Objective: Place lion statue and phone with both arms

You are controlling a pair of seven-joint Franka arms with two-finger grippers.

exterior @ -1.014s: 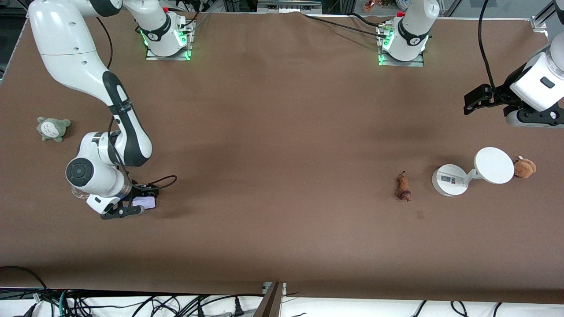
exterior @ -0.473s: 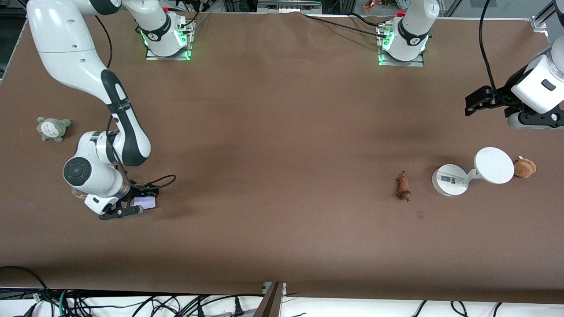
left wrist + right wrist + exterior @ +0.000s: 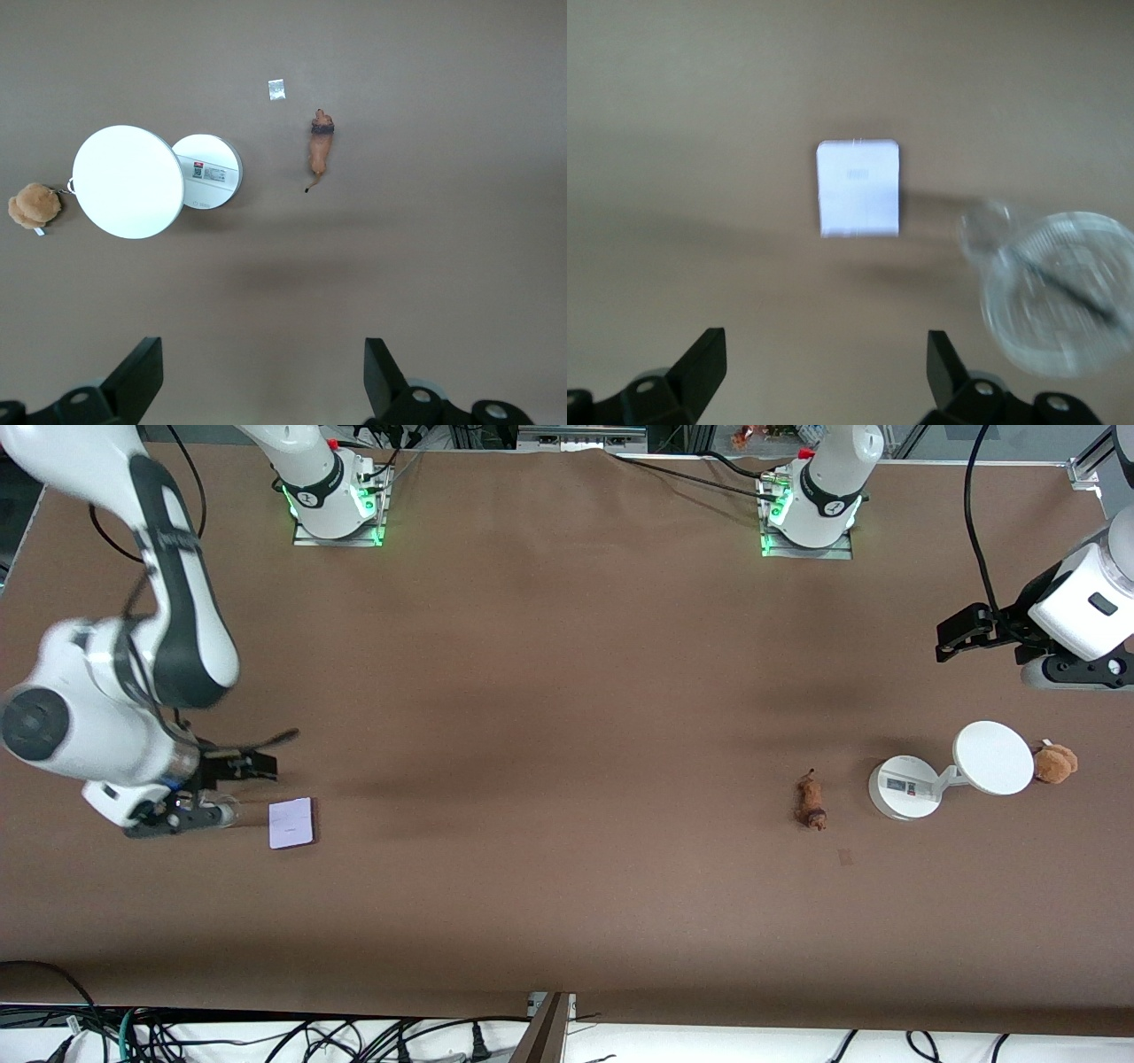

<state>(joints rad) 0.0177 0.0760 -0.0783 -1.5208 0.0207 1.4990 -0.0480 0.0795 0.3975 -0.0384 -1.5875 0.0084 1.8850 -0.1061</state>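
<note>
The phone (image 3: 291,823), a pale lavender-white slab, lies flat on the brown table toward the right arm's end; it also shows in the right wrist view (image 3: 858,189). My right gripper (image 3: 237,790) is open and empty, raised beside the phone, with its fingers apart in its own wrist view (image 3: 824,354). The lion statue (image 3: 810,802), a small orange-brown figurine, lies on the table toward the left arm's end and shows in the left wrist view (image 3: 320,150). My left gripper (image 3: 952,636) is open and empty, held high at the table's edge (image 3: 263,354).
A white round disc stand (image 3: 992,757) with its round base (image 3: 904,786) stands beside the lion (image 3: 128,181). A fluffy brown plush (image 3: 1054,763) lies beside the disc (image 3: 34,205). A blurred clear round thing (image 3: 1059,292) shows next to the phone. A small tape mark (image 3: 844,856) is on the table.
My right gripper has let go of the phone, risen and drawn back toward the right arm's end of the table. The phone now lies uncovered. The left arm has barely moved.
</note>
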